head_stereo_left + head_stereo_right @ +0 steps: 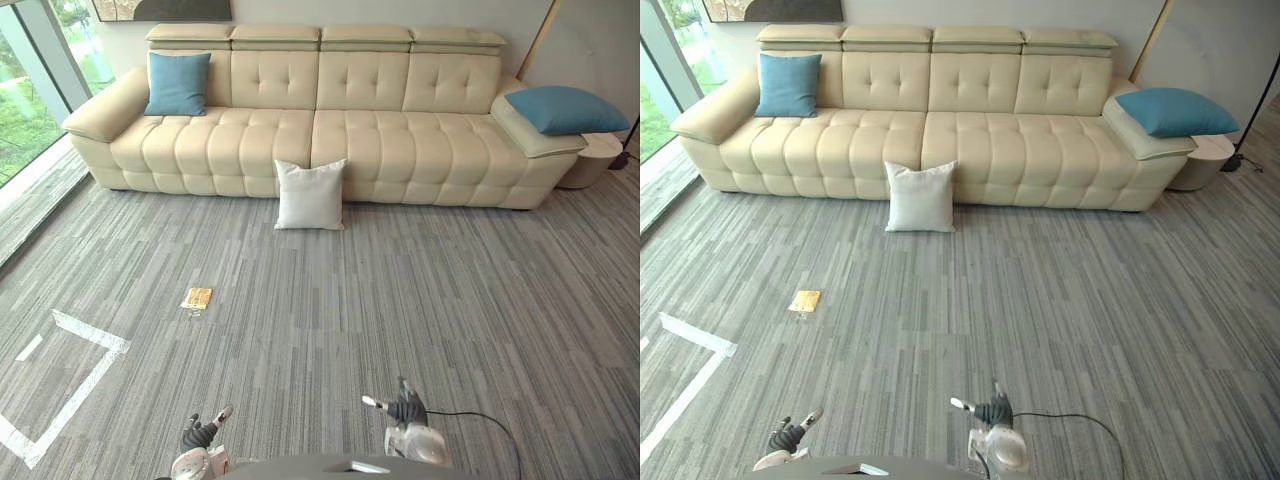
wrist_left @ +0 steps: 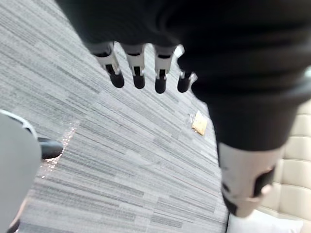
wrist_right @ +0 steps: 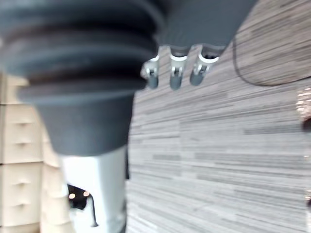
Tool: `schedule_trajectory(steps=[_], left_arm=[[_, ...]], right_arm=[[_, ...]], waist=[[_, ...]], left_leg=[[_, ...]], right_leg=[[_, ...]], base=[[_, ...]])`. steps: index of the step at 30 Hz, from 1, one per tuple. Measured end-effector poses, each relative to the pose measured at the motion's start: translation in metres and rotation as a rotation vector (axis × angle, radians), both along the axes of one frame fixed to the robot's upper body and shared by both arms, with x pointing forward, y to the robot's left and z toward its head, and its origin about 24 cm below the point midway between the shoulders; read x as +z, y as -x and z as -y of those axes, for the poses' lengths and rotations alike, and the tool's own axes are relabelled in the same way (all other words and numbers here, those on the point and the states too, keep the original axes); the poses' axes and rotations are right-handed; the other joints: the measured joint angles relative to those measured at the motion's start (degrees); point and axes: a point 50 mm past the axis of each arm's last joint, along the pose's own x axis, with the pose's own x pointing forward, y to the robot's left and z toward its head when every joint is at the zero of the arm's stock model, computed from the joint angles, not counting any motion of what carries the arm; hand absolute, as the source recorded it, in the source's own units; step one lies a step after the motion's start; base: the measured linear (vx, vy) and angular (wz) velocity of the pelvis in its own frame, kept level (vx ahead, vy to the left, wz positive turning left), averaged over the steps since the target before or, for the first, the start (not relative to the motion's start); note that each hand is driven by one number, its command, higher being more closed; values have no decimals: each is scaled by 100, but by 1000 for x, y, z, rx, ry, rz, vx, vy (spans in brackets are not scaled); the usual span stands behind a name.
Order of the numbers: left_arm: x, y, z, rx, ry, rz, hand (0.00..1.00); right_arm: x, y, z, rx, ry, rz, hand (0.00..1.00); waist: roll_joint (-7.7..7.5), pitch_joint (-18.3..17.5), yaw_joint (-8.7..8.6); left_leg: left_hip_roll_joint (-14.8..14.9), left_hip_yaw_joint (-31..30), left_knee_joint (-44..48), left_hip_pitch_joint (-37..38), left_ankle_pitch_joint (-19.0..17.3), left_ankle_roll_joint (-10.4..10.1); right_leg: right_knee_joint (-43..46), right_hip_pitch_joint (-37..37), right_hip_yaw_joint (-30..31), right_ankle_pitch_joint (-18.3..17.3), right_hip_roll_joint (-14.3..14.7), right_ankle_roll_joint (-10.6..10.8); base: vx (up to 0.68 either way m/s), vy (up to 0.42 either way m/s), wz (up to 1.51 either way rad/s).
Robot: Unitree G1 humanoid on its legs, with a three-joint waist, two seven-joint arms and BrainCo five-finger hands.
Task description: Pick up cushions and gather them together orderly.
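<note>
A white cushion [image 1: 310, 195] stands on the carpet, leaning against the front of the cream sofa [image 1: 380, 80]. One blue cushion [image 1: 178, 84] leans upright at the sofa's left end. Another blue cushion [image 1: 565, 109] lies on the right armrest. My left hand [image 1: 203, 432] and right hand [image 1: 405, 408] hang low near me, far from the sofa. Both are open and hold nothing. In the wrist views the left hand's fingers [image 2: 138, 68] and the right hand's fingers [image 3: 175, 73] hang relaxed over the carpet.
A small yellow item [image 1: 197, 298] lies on the grey carpet left of centre. White tape lines [image 1: 70, 380] mark the floor at the lower left. A round side table [image 1: 592, 158] stands beside the sofa's right end. Windows [image 1: 30, 90] run along the left.
</note>
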Motion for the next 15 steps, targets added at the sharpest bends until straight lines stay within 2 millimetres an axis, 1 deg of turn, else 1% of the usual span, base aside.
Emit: schedule_trajectory(steps=[1, 4, 7, 15], left_arm=[[-1, 0, -1, -6, -1, -9, 0], [-3, 1, -2, 4, 17, -17, 0], [-4, 1, -3, 22, 31, -25, 0], [-5, 1, -3, 37, 51, -23, 0]], right_arm=[[-4, 5, 6, -19, 10, -30, 0], [-13, 17, 14, -57, 11, -107, 0], [-19, 20, 17, -92, -2, -150, 0], [-25, 25, 20, -160, -34, -202, 0]], waist=[[-5, -2, -3], [-13, 2, 1], [-31, 14, 28], [-29, 7, 61]], left_leg=[[-1, -4, -2, -8, 0, 0], [-1, -5, -3, -13, -2, -2], [-1, -4, -4, -17, -4, -1], [-1, -11, -5, 7, -3, 2]], right_leg=[[18, -6, -68, -11, -12, -1], [26, -10, -81, -16, -13, -1], [26, -11, -91, -16, -14, -2], [25, 4, -115, -22, -15, -15]], base=[[0, 0, 0], [-13, -4, 1], [0, 0, 0], [4, -3, 0]])
